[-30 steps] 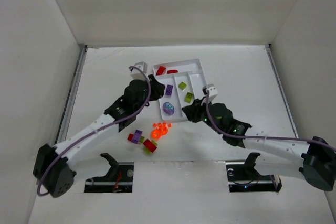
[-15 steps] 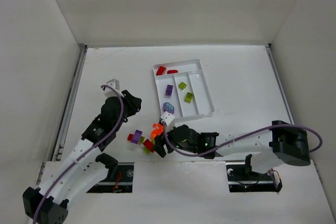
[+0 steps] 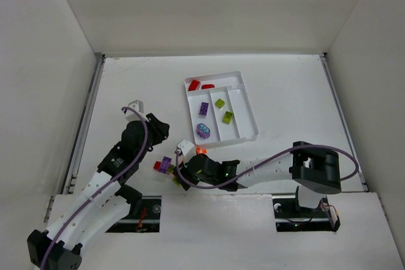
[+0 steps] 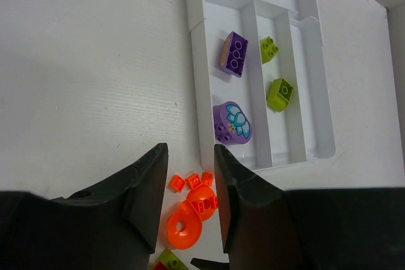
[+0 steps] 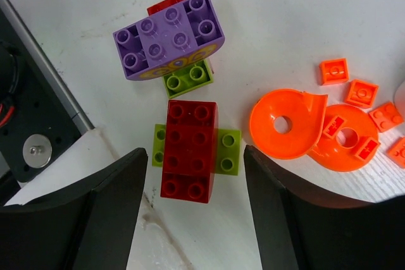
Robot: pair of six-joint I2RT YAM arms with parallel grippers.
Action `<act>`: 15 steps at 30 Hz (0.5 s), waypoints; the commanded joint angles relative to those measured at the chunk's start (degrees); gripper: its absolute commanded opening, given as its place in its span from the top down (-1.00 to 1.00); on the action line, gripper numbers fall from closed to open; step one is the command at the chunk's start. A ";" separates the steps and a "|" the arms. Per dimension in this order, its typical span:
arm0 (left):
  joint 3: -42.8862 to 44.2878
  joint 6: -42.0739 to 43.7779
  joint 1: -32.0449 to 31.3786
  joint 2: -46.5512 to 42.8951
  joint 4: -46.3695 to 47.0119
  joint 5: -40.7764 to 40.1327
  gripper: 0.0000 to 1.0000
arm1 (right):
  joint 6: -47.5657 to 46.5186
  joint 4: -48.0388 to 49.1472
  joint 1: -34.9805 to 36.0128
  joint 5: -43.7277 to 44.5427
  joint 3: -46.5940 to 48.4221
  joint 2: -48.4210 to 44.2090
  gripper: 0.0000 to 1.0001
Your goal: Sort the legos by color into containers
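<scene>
The white tray holds red legos in its crosswise section, purple ones in one long section and lime green ones in the section beside it. Loose legos lie near the front edge. In the right wrist view a red brick sits across a lime green brick, with a purple brick and orange round pieces close by. My right gripper hangs open, its jaws either side of the red brick. My left gripper is open and empty, to the left of the orange pieces.
Small orange square tiles lie scattered beside the orange rounds. The tray's left wall is just ahead of my left fingers. The table's front edge and a black mount lie close to the pile on my right gripper's left.
My right arm left the tray, swung down to the loose pile and opened its jaws. My left arm drew back from the tray to the left.
</scene>
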 commanded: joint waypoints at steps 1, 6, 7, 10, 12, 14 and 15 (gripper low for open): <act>-0.92 -0.34 0.27 -0.82 0.39 -0.03 0.34 | -0.60 0.28 1.12 1.15 3.22 1.18 -0.35; -1.19 -0.52 0.27 -0.65 0.66 -0.03 0.34 | -0.51 -0.16 1.56 1.32 3.92 2.76 -0.23; -1.19 -0.61 0.27 -0.65 0.57 -0.03 0.34 | -0.51 -0.59 1.56 1.50 4.10 3.29 -0.17; -1.10 -0.69 0.36 -0.82 0.22 -0.30 0.34 | -0.77 -1.65 1.65 2.46 4.54 4.17 -0.04; -1.01 -0.78 0.54 -1.09 0.22 -0.21 0.34 | -1.04 -2.26 1.91 2.90 4.89 4.79 -0.03; -0.84 -0.78 0.63 -1.00 0.22 -0.03 0.33 | -1.48 -2.97 2.18 3.43 5.42 5.40 -0.04; -0.75 -0.78 0.63 -0.91 0.22 -0.03 0.33 | -1.56 -3.32 2.27 3.78 5.68 5.75 -0.04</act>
